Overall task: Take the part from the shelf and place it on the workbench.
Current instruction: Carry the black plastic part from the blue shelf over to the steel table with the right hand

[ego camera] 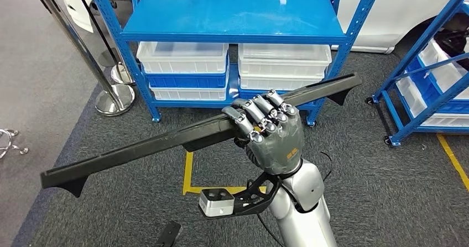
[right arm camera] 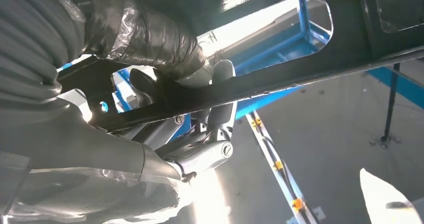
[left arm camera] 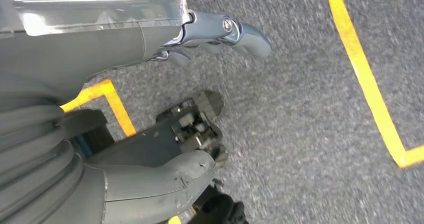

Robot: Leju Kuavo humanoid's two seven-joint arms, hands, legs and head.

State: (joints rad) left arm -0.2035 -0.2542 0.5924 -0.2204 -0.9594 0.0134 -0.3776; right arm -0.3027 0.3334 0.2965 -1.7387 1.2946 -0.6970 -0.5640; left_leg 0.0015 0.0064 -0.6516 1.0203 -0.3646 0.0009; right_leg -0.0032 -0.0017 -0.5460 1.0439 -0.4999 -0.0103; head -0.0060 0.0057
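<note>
At the far left of the head view stood 2 chrome posts (ego camera: pixel 113 95), well clear of the action. Moving right, the long black part (ego camera: pixel 138 150) ran on a slant from the lower left of the frame up toward the upper right, its left end low near the edge and its right end up by the shelf leg. It was off the shelf (ego camera: pixel 232 20) and carried in the air over grey carpet, no workbench in sight yet.

Centre frame, the right hand (ego camera: pixel 271 131) gripped the part near its middle, fingers (ego camera: pixel 260 111) curled over the top edge. That midpoint hold looked chosen for balance, so neither long end would droop. The right wrist view confirmed it: the thumb (right arm camera: pixel 150 48) and fingers wrapped the bar.

Behind, the blue shelf held 4 white bins (ego camera: pixel 182 56) on its lower level, its top board bare. At the right edge stood another blue rack (ego camera: pixel 437 64).

The left hand (left arm camera: pixel 220 33) hung over the floor near yellow tape (left arm camera: pixel 370 78), holding nothing; its fingers were spread open.
</note>
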